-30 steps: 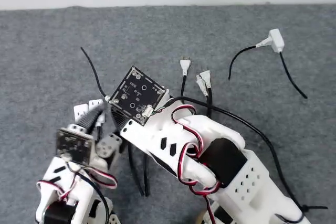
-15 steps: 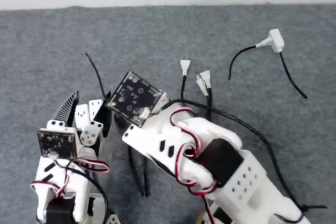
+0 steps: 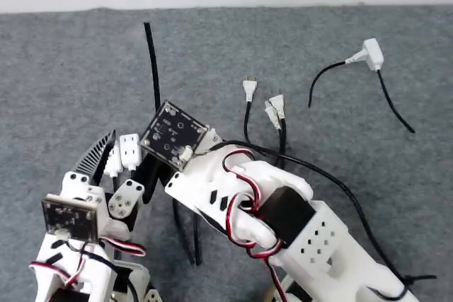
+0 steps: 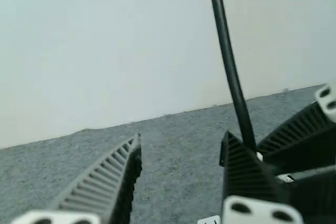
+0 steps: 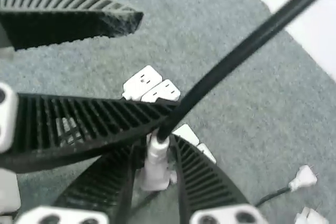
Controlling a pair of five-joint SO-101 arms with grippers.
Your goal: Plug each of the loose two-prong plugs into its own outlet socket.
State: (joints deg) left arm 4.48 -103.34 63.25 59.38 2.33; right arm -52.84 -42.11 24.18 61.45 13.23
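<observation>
- right hand (image 5: 156, 148) is clamped on a white plug (image 5: 155, 169), its black cord (image 5: 236, 56) sticking up
- left hand (image 4: 181, 148) wide open, empty
- outlet sockets (image 3: 127, 150) on the table (image 3: 64, 68), just beside both hands

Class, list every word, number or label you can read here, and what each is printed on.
None can be read.
The circuit boards on the wrists carry tiny marks, too small to read.
The loose plugs and outlet sockets show no print.
</observation>
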